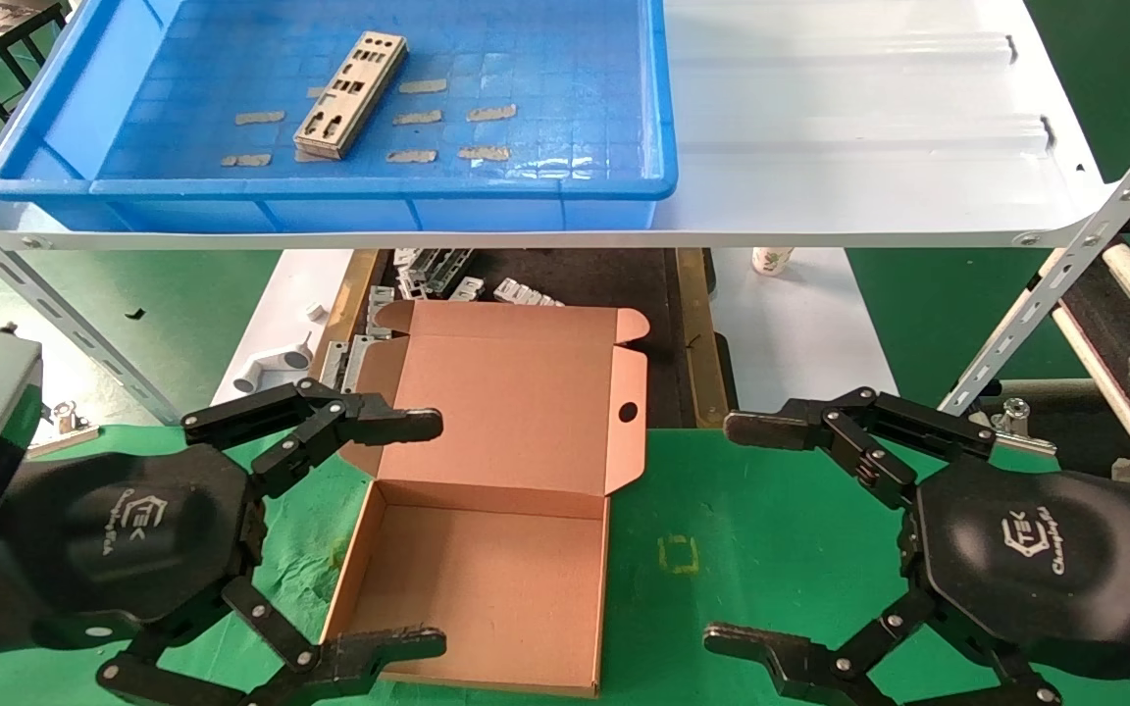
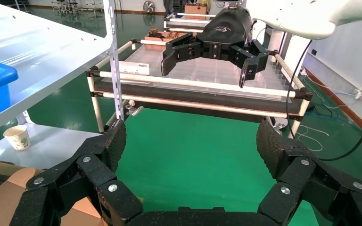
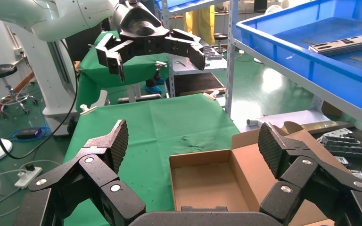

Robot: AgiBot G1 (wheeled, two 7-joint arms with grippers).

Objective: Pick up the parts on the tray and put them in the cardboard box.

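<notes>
1. One part (image 1: 350, 95) is seen lying flat in the blue tray (image 1: 624, 118) up on the white shelf (image 1: 869, 118).
2. Cardboard box (image 1: 487, 579) is sat open on the green bench (image 1: 771, 549), nothing inside.
3. Left hand (image 1: 423, 529) and right hand (image 1: 737, 534) are held low either side of the box, both spread wide, nothing gripped.

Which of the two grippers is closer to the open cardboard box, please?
The left gripper: its fingers reach over the cardboard box at its left edge, while the right gripper hangs over bare green mat, clear of the box.

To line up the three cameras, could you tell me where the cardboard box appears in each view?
Head view: cardboard box lies open at centre, nearer the left gripper.
Left wrist view: only a brown corner at the lower left edge.
Right wrist view: open at lower centre, between the right gripper fingers.
Shared landmark: the green mat.
</notes>
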